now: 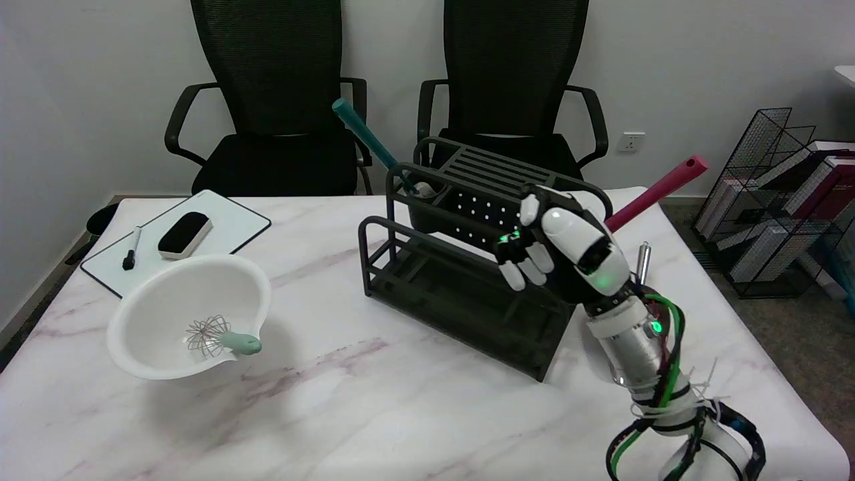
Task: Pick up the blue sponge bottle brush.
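Observation:
The blue sponge bottle brush [368, 141] stands in the holder cup at the back left corner of the black dish rack [461, 294]. Its teal handle leans up and to the left, and its lower end is hidden inside the cup. My right hand [560, 246] hovers over the rack's right end, well to the right of the brush and apart from it. Its fingers [525, 270] hang down, loosely bent and apart from the thumb, and nothing is in them.
A pink handle [658, 190] sticks up and to the right behind my hand, with a silver utensil [642, 259] beside it. A white bowl [167, 347] holding a whisk [220, 336] sits front left. A small whiteboard [227, 224] with eraser and marker lies behind it.

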`<state>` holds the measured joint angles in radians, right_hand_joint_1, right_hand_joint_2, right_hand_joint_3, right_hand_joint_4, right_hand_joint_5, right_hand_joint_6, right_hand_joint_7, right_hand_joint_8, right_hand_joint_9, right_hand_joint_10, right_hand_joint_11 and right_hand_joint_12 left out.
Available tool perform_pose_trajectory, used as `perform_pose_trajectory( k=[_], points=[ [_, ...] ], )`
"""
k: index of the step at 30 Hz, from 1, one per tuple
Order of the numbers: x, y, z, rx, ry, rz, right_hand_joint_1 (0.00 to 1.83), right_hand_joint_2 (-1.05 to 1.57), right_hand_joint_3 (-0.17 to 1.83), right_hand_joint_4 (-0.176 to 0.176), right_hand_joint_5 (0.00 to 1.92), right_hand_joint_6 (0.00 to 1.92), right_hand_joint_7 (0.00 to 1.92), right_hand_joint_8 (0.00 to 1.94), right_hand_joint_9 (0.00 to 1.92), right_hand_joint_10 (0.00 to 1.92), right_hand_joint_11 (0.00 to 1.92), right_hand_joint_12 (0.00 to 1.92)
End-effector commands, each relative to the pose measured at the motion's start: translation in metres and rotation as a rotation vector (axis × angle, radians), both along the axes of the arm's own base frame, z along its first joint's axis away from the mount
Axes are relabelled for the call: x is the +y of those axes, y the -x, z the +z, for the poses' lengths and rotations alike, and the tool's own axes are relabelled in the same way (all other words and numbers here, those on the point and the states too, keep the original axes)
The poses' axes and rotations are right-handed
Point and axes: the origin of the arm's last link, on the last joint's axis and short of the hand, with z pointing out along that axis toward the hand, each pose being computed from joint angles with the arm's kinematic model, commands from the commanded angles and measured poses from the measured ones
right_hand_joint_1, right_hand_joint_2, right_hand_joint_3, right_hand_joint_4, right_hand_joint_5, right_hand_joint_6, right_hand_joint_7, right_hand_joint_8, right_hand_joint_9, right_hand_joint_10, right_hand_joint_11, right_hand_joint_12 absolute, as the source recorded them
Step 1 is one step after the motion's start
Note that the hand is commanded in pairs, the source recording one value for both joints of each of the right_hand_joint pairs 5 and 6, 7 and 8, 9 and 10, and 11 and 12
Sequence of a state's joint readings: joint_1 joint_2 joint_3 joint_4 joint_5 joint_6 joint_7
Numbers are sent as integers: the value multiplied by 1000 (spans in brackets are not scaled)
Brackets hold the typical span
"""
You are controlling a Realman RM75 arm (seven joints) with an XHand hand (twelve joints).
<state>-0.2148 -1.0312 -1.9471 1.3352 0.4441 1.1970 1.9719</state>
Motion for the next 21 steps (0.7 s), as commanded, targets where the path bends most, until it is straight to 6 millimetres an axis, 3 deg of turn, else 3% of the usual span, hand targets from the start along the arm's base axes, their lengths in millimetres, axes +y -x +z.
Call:
perform_pose_trajectory(
  k=[1,5,10,15,18,19,21],
  points=[
    [-81,-104,-53,88,-83,13,963,921,946,0,1205,1205,1525,1525,1603,1603,1464,1464],
    [-120,-153,-63,207,-69,47,951,875,988,0,1109,1109,1501,1501,1580,1580,1453,1453],
    [-157,-178,-73,415,0,69,1011,815,897,0,959,959,1415,1415,1512,1512,1371,1371],
    [-187,-178,-82,584,68,66,1073,500,966,0,839,839,1340,1340,1343,1343,1150,1150],
    [-202,-171,-78,696,125,63,1125,181,1075,0,761,761,1228,1228,1023,1023,929,929],
    [-206,-169,-75,722,144,60,1169,58,1089,0,510,510,1044,1044,866,866,831,831],
    [-213,-168,-69,767,182,59,1194,0,1095,0,316,316,913,913,744,744,769,769]
  ],
)
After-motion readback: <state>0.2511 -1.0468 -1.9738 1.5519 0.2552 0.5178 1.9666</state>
